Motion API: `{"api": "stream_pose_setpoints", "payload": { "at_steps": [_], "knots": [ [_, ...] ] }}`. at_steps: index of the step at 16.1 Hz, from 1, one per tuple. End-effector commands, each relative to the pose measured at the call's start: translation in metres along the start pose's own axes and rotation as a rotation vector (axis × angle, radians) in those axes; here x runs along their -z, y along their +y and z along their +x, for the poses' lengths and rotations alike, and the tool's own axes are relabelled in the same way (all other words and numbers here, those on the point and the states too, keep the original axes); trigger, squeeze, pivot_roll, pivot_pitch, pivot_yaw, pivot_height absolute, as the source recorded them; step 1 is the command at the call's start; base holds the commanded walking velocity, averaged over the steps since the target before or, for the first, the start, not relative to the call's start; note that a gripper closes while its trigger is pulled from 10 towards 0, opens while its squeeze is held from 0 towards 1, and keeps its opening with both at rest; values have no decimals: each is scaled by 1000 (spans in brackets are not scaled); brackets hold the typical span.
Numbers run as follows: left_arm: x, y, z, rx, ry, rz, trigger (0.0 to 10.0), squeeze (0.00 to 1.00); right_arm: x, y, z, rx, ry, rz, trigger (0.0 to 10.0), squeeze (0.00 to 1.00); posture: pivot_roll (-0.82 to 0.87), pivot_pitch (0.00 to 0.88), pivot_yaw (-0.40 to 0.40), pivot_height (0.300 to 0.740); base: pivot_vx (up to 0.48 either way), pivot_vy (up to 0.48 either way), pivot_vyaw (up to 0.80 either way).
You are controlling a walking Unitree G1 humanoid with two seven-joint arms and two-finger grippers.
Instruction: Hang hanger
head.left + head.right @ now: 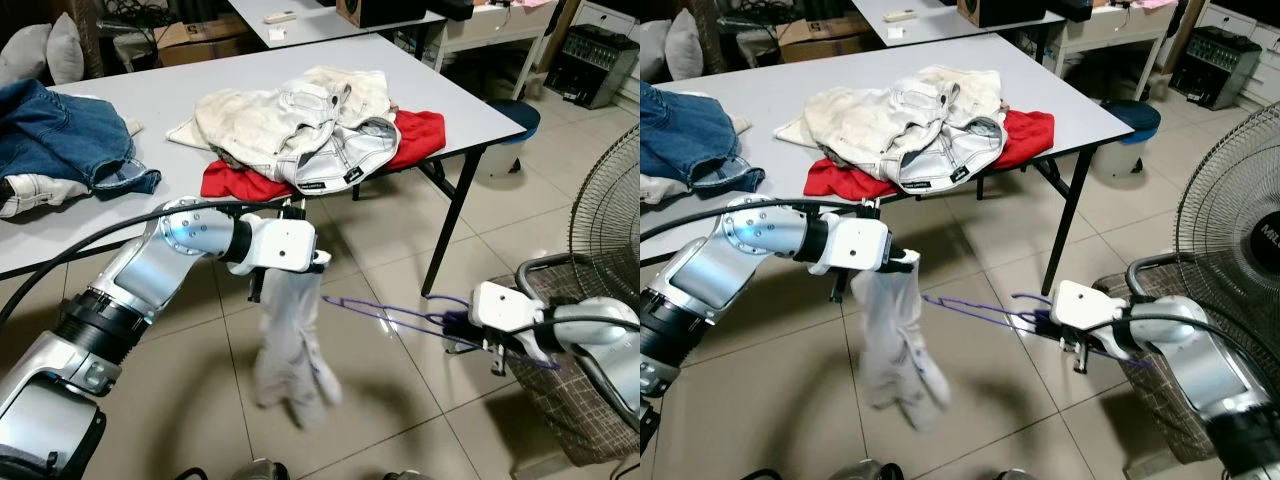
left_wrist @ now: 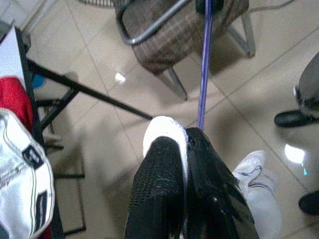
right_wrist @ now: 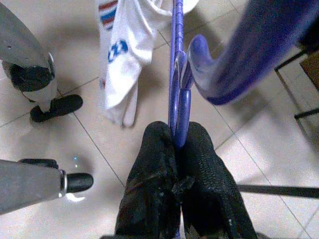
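Observation:
A white garment (image 1: 290, 350) hangs limp above the tiled floor in front of the table. My left gripper (image 1: 308, 264) is shut on its top edge, and the left wrist view has the black fingers (image 2: 159, 169) pinching white cloth (image 2: 167, 130). A thin purple hanger (image 1: 392, 316) lies roughly level between the garment and my right gripper (image 1: 458, 326), one end reaching the cloth. In the right wrist view my right gripper (image 3: 177, 142) is shut on the hanger's (image 3: 178, 74) wire near its hook, and the garment (image 3: 124, 50) hangs beyond it.
The grey table (image 1: 130, 110) carries a heap of cream clothes (image 1: 290, 120) on a red garment (image 1: 420, 135), with blue jeans (image 1: 60, 130) at its left end. Its black legs (image 1: 455, 225) stand close behind. A chair and a standing fan (image 1: 610, 195) are on the right.

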State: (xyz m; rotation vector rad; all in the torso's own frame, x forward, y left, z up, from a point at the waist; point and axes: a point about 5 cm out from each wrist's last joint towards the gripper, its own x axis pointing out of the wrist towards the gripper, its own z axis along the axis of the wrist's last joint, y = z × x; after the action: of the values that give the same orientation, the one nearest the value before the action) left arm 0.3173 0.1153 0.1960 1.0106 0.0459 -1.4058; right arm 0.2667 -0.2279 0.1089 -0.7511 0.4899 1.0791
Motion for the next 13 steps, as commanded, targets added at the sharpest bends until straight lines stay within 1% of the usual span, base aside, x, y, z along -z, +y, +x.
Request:
{"api": "stream_pose_setpoints", "payload": {
  "at_steps": [1, 4, 6, 8, 11, 13],
  "knots": [
    [-12, 7, -5, -16, -43, 38, 0, 0, -3, -2, 2, -11, -12, -8, 10000, 0, -63, 74, 65, 740, 0, 0, 0],
    [-23, 4, -2, 24, -97, 62, 0, 0, -4, -7, 13, -41, -14, -17, 10000, 0, -53, 71, 63, 740, 0, 0, 0],
    [-28, 3, -2, 43, -118, 78, 0, 0, -2, -10, 17, -67, 12, -26, 10000, 0, -53, 71, 63, 740, 0, 0, 0],
    [-37, 3, -2, 42, -169, 92, 0, 0, -1, -12, 19, -102, 28, -41, 10000, 0, -51, 63, 58, 740, 0, 0, 0],
    [-40, -1, 2, 79, -183, 101, 0, 0, -6, -17, 22, -126, 30, -89, 10000, 0, -49, 57, 57, 740, 0, 0, 0],
    [-38, -4, 1, 99, -174, 101, 0, 0, -9, -22, 19, -126, 20, -113, 10000, 0, -47, 56, 58, 740, 0, 0, 0]
  ]
}}
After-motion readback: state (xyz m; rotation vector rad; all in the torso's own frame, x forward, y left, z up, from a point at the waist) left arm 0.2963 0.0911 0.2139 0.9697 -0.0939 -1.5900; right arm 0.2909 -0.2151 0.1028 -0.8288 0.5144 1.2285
